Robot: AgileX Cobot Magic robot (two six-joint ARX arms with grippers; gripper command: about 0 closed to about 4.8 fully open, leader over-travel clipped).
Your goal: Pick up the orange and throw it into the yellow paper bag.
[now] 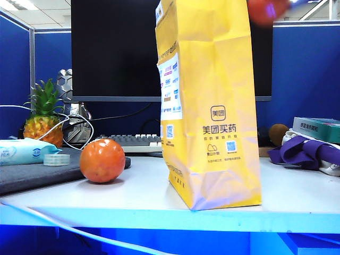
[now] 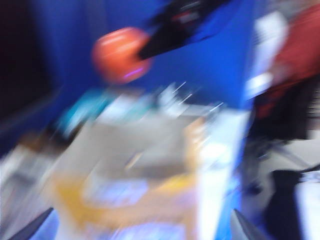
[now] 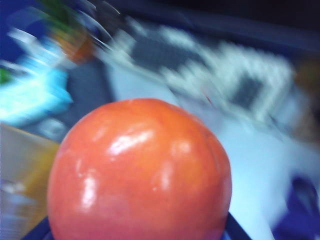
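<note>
Where the exterior view catches the top right corner, we see the orange (image 1: pixel 264 10) as a blurred reddish-orange blob high above the table, just right of the upper edge of the yellow paper bag (image 1: pixel 212 101). In the right wrist view the orange (image 3: pixel 140 175) fills the lower middle, glossy and smooth, with the right gripper (image 3: pixel 137 232) clamped on it; only dark finger edges show at its base. The bag stands upright on the white table (image 1: pixel 297 196). We read black characters 美团买药 on its broad face under a square logo with 美团, smaller print and two small square marks below. Its narrow side carries a white panel with coloured logos and a QR-like square, too small to read.

A second orange fruit (image 1: pixel 102 160) with pale speckles rests on the table left of the bag, apart from it. Further left lie a pale blue wipes pack (image 1: pixel 26 151) and a tape roll (image 1: pixel 56 159); behind them a pineapple (image 1: pixel 43 118) and a keyboard (image 1: pixel 135 141). To the right we note purple cloth (image 1: pixel 305 151).

The left wrist view is heavily smeared. We make out the orange (image 2: pixel 120 54) against blue, held by a dark arm, and the bag's open mouth (image 2: pixel 135 165) below. Two dark tips of the left gripper (image 2: pixel 140 231) stand wide apart at the frame's edge, holding nothing.
</note>
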